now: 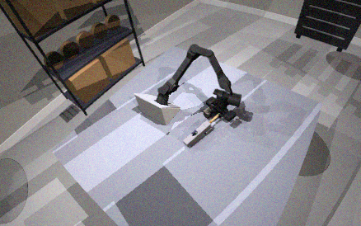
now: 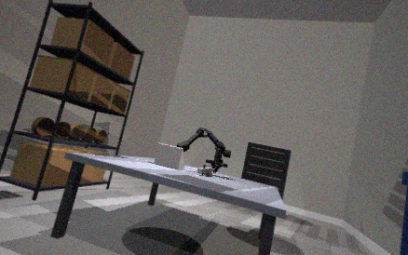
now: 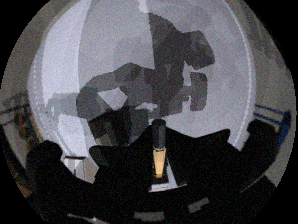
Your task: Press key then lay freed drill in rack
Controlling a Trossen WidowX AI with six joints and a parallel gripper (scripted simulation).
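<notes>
The pale block (image 1: 199,134) (image 2: 205,171) lies on the table, with a small dark key (image 1: 194,133) standing up from its top. My gripper (image 1: 212,115) (image 2: 214,170) (image 3: 155,127) is low at the block's far end, shut on the drill. The drill (image 1: 214,119) (image 3: 158,161) shows a yellow-orange part and, in the wrist view, a dark cylindrical end between the black fingers. It lines up with the block; whether its tip is still inside is hidden. I cannot make out the rack for certain.
A pale upright-sided piece (image 1: 152,110) (image 2: 169,155) stands on the table (image 1: 247,165) (image 2: 242,189) beside the arm's base. A tall shelf with boxes (image 1: 84,80) (image 2: 62,74) stands beyond the table. A dark slatted piece (image 1: 330,22) (image 2: 266,163) stands behind.
</notes>
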